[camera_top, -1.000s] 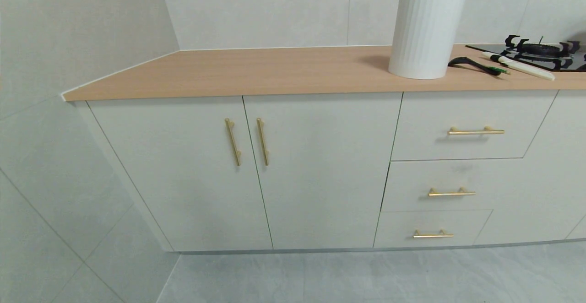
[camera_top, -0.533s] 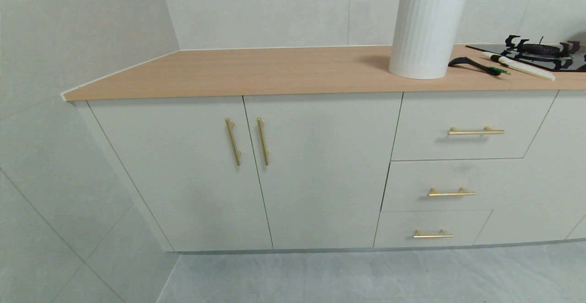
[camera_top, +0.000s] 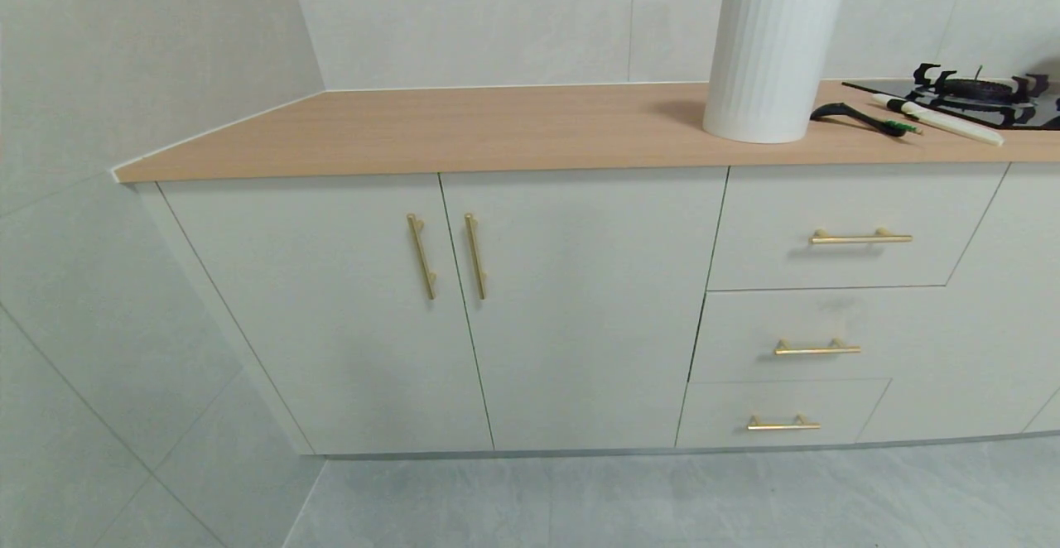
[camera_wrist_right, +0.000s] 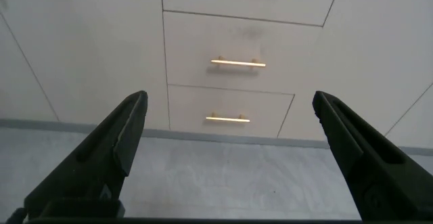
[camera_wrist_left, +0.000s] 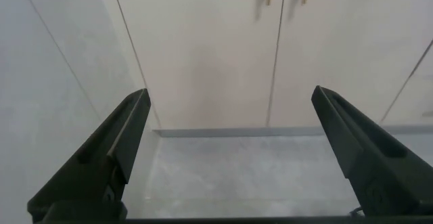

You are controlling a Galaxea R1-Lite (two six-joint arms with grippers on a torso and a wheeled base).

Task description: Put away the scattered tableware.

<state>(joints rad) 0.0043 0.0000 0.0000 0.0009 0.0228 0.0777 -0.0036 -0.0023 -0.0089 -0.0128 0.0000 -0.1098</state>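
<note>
On the wooden countertop (camera_top: 464,130) at the right stands a tall white ribbed holder (camera_top: 772,58). Beside it lie a black utensil with a green tip (camera_top: 861,120) and a white-handled utensil (camera_top: 940,120). My left gripper (camera_wrist_left: 230,102) hangs low, open and holding nothing, facing the foot of the cabinet doors (camera_wrist_left: 203,41). My right gripper (camera_wrist_right: 230,105) is also low, open and holding nothing, facing the lower drawers (camera_wrist_right: 237,95).
A black gas hob (camera_top: 981,97) sits at the counter's far right. Below are two cabinet doors with gold handles (camera_top: 447,254) and three drawers (camera_top: 836,233). A tiled wall closes the left side (camera_top: 99,242). Grey floor (camera_top: 662,498) lies before the cabinets.
</note>
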